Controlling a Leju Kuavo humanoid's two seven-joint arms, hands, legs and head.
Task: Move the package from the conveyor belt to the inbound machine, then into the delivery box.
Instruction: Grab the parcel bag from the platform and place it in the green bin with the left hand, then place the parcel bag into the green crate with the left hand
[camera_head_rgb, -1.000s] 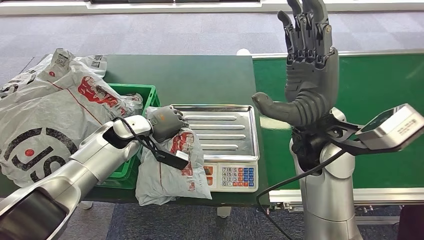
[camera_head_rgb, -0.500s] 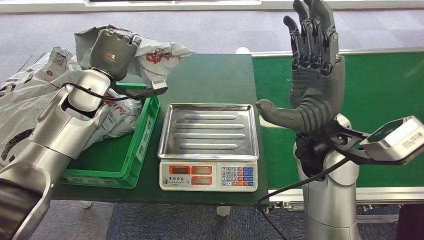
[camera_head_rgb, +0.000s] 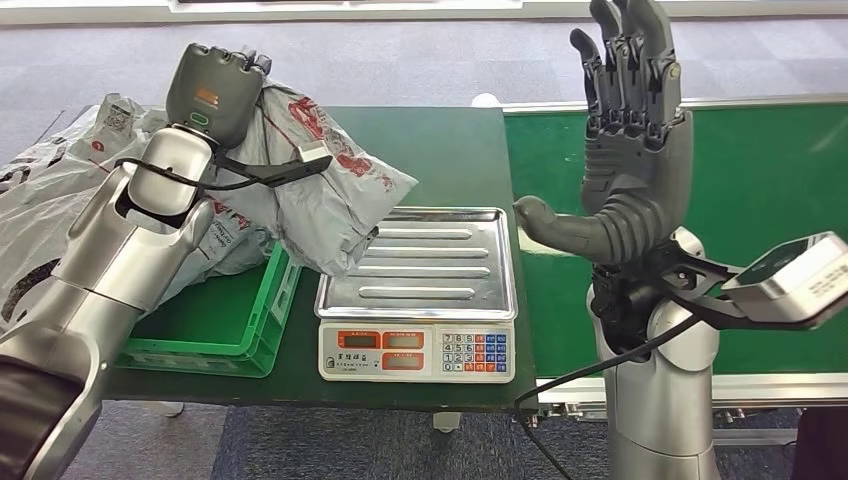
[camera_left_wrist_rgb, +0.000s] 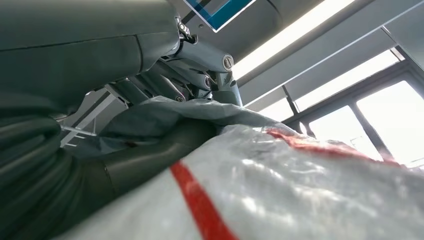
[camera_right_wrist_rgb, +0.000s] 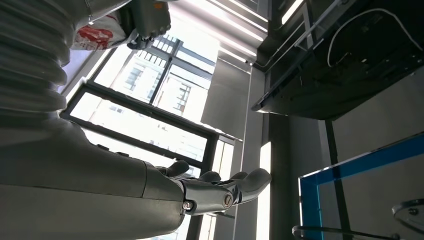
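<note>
The left hand (camera_head_rgb: 212, 92) held the package (camera_head_rgb: 330, 190) raised, overhanging the scale tray's (camera_head_rgb: 440, 262) left edge beside the green crate (camera_head_rgb: 262, 320). The right hand (camera_head_rgb: 625, 150) stood upright, fingers spread, over the conveyor belt (camera_head_rgb: 770, 180).

The parcel (camera_head_rgb: 320, 190) is grey plastic with red lettering; the crate (camera_head_rgb: 225, 335) bright green, the belt (camera_head_rgb: 770, 200) a deeper green, the tray (camera_head_rgb: 420, 262) shiny silver with ribbed lines, and the scale's keypad (camera_head_rgb: 477, 353) blue, orange and white

crate (camera_head_rgb: 262, 330) left of scale (camera_head_rgb: 417, 300); conveyor belt (camera_head_rgb: 770, 170) right of scale
</note>
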